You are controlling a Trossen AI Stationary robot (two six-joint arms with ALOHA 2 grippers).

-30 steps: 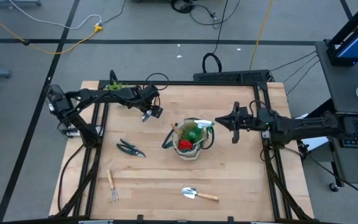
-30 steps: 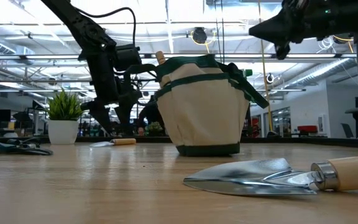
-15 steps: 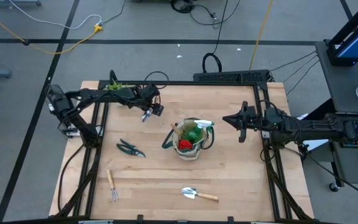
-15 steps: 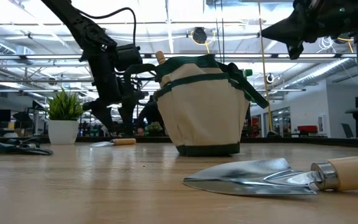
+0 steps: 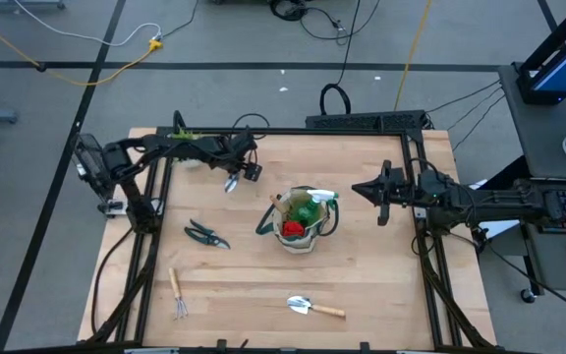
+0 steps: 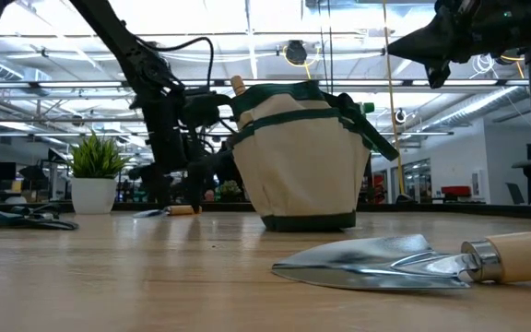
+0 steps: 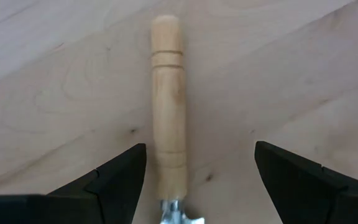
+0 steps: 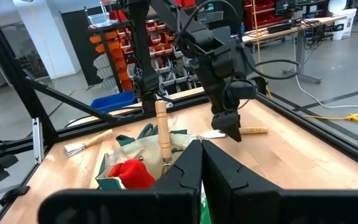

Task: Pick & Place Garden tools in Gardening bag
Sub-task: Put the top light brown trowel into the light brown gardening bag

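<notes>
From above, the left gripper (image 5: 234, 178) hangs with fingers spread over a small trowel with a pale wooden handle and metal blade (image 5: 232, 183) at about eleven o'clock on the light wooden table (image 5: 362, 295), while the small beige canvas gardening bag with dark trim (image 5: 303, 222) stands near the centre, already holding a red glove (image 5: 292, 229) and a green spray bottle with a white nozzle (image 5: 312, 205); dark pruning shears (image 5: 205, 234) lie at nine o'clock, a wooden-handled hand fork (image 5: 177, 291) at seven, a second wooden-handled trowel (image 5: 314, 307) at six, and the right gripper (image 5: 358, 190), pressed shut and empty, waits at three o'clock. At table height, the left gripper (image 6: 170, 175) stands low beside the bag (image 6: 300, 157), a small potted green plant (image 6: 94, 182) behind. The left wrist camera shows the handle (image 7: 168, 99) lying between the spread fingers (image 7: 114, 177), not yet pinched. The right wrist camera looks over the bag (image 8: 143, 163) toward the left arm. The trowel looks light and rigid, its smooth round handle apt to roll; mid-handle seems the surest hold. No brand, label or writing is legible.
</notes>
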